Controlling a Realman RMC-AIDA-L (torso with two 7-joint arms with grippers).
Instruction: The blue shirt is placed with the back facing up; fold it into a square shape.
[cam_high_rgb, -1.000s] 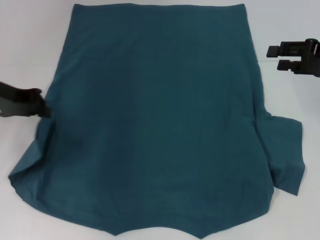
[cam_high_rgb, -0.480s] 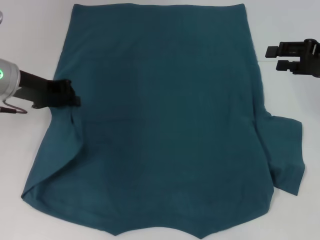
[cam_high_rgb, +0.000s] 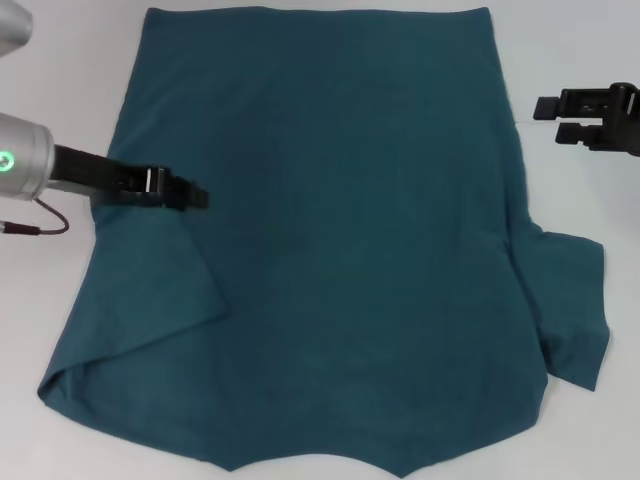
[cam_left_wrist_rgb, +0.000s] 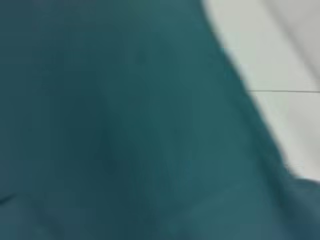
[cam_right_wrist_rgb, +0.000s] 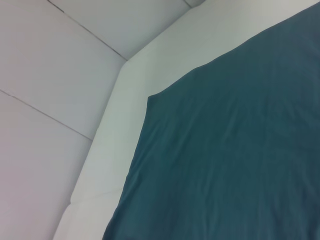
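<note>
The blue shirt (cam_high_rgb: 340, 240) lies spread flat on the white counter (cam_high_rgb: 60, 90) and fills most of the head view, its straight hem running along the upper edge of the frame and its lower edge reaching the bottom border. Bare counter shows in a strip down the left side, widest at the upper left, and in a broader band on the right from the upper right down to the middle. On the right of the frame a sleeve sticks out past the body of the shirt, lying flat and slightly creased. On the left the sleeve is folded inward over the body, making a slanted crease from the middle left down to a point at the lower left.

The left end effector (cam_high_rgb: 195, 197) reaches in from the left edge and sits over the shirt's left part, at the top of that folded flap; its tips are just starting to open above the fabric, holding nothing. The left wrist view shows only close fabric and a patch of counter.

The right end effector (cam_high_rgb: 545, 117) hangs over bare counter at the upper right, clear of the shirt's edge, its two fingers apart and holding nothing.
</note>
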